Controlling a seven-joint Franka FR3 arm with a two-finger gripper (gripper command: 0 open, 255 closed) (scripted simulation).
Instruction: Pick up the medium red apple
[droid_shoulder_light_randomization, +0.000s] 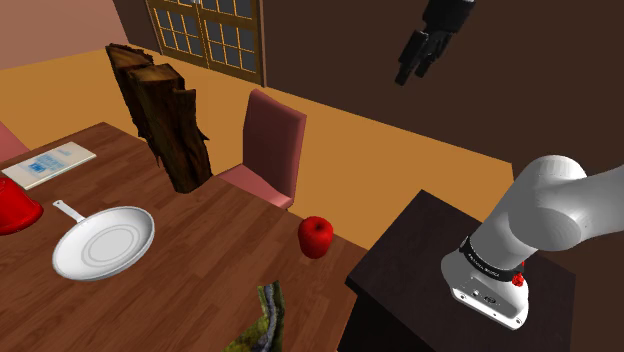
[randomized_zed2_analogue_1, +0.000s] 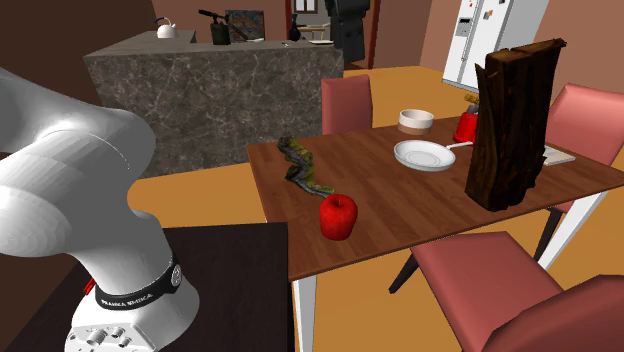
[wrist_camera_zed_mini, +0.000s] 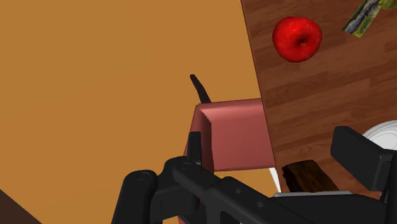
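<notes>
A red apple (droid_shoulder_light_randomization: 316, 236) stands on the wooden table (droid_shoulder_light_randomization: 200, 250) close to the edge nearest the stand. The second exterior view has the apple (randomized_zed2_analogue_1: 338, 216) near the table's front corner, and it is free of any contact. My black gripper (droid_shoulder_light_randomization: 409, 70) hangs high in the air above the orange floor, well away from the apple and beyond the pink chair (droid_shoulder_light_randomization: 272, 150). In the wrist view my gripper (wrist_camera_zed_mini: 247, 170) is open with nothing between its fingers, and the apple (wrist_camera_zed_mini: 297, 38) lies far ahead past the chair (wrist_camera_zed_mini: 233, 135).
On the table are a white pan (droid_shoulder_light_randomization: 103, 241), a tall rough wood block (droid_shoulder_light_randomization: 165, 115), a red vessel (droid_shoulder_light_randomization: 14, 210), a book (droid_shoulder_light_randomization: 48, 163) and a greenish twisted object (droid_shoulder_light_randomization: 262, 320). The dark stand (droid_shoulder_light_randomization: 440, 260) sits beside the table. More chairs (randomized_zed2_analogue_1: 480, 280) surround it.
</notes>
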